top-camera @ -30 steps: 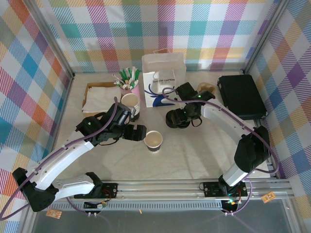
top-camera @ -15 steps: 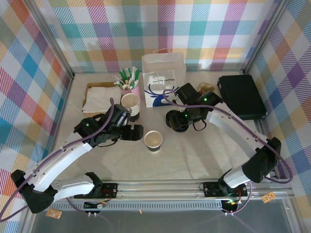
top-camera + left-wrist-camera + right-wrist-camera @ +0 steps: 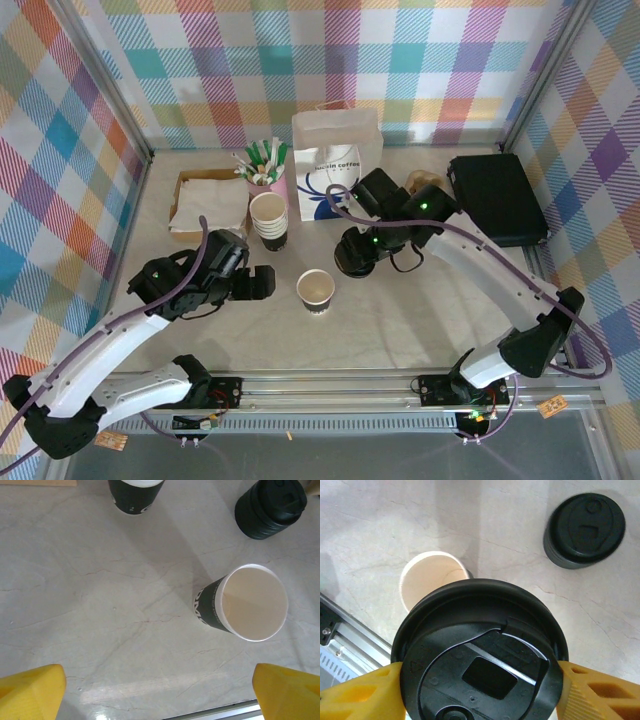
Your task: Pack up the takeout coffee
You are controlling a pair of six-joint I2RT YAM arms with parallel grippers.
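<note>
One black lid (image 3: 480, 655) sits pinched in the right gripper (image 3: 357, 254) just behind and right of the lidless paper cup (image 3: 316, 290) mid-table, likely to cap it; the left gripper (image 3: 262, 282) hangs wide open and empty at its left

White arms (image 3: 110, 335), black joints (image 3: 188, 283), purple cables (image 3: 203, 232), yellow fingers (image 3: 30, 692).
</note>
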